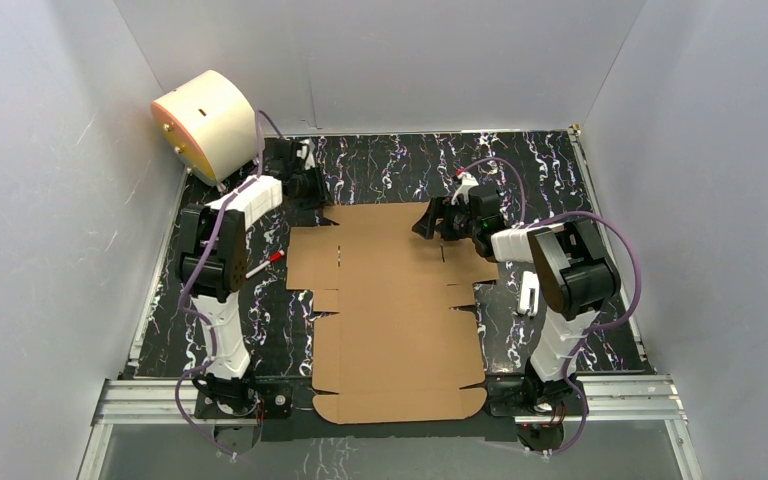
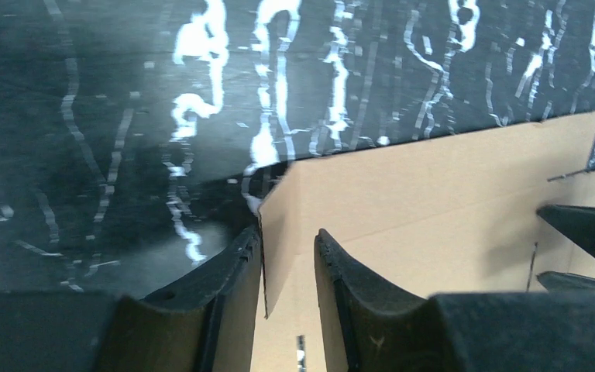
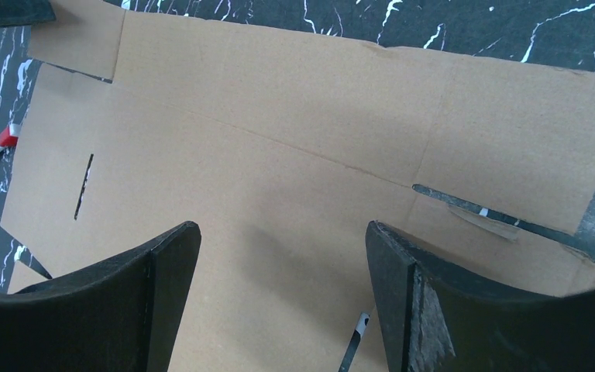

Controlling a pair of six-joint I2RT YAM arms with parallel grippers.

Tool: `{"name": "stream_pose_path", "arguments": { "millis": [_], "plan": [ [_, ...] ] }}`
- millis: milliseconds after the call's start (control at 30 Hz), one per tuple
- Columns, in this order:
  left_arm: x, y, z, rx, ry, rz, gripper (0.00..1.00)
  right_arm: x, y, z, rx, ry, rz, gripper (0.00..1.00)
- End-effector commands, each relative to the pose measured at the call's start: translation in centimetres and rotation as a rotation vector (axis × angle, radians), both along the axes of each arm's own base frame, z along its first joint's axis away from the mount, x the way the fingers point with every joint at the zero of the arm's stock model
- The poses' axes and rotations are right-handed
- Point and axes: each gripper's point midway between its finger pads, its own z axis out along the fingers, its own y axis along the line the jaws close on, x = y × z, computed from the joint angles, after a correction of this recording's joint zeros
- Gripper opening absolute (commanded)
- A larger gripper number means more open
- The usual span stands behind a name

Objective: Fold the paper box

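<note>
- One flat sheet, nothing folded yet: the paper box lies spread on the bench between the two arms, its near end reaching the front rail.
- The left gripper has its fingers close together on either side of the sheet's far-left corner edge. Whether they truly clamp it, I cannot tell.
- The right gripper hangs spread wide above the far-right part of the sheet, holding nothing.
- Risk: a shallow bite on so thin an edge could slip off in a lift, and the flap would drop flat again.
- Risk: nothing pins the sheet, so a pull at one corner may drag or swivel the whole thing instead of bending it at the crease.
- Risk: a skewed lift could crumple the corner away from the crease, or push the sheet onto the marker beside its left edge.
</note>
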Motion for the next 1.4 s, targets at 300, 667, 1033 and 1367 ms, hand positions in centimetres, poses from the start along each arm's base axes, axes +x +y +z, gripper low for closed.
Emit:
{"name": "stream_pose_path", "arguments": {
  "millis": [300, 667, 1033, 1367],
  "plan": [
    [-1.9, -7.0, 3.5, -0.003, -0.032, -0.138, 0.36, -0.3, 0.5, -0.6, -0.034, 0.024, -0.012, 0.87],
    [-1.7, -4.4, 6.6, 0.141, -0.132, -0.124, 0.47, 0.2, 0.8, 2.6, -0.033, -0.025, 0.010, 0.89],
    [-4.0, -1.7, 9.8, 0.183, -0.215, -0.055, 0.71, 1.9, -1.4, 7.4, -0.120, -0.096, -0.019, 0.98],
    [-3.3, -6.4, 9.4, -0.069, -0.157, -0.118, 0.75, 4.2, -5.7, 7.2, -0.096, -0.029, -0.117, 0.99]
  ]
}}
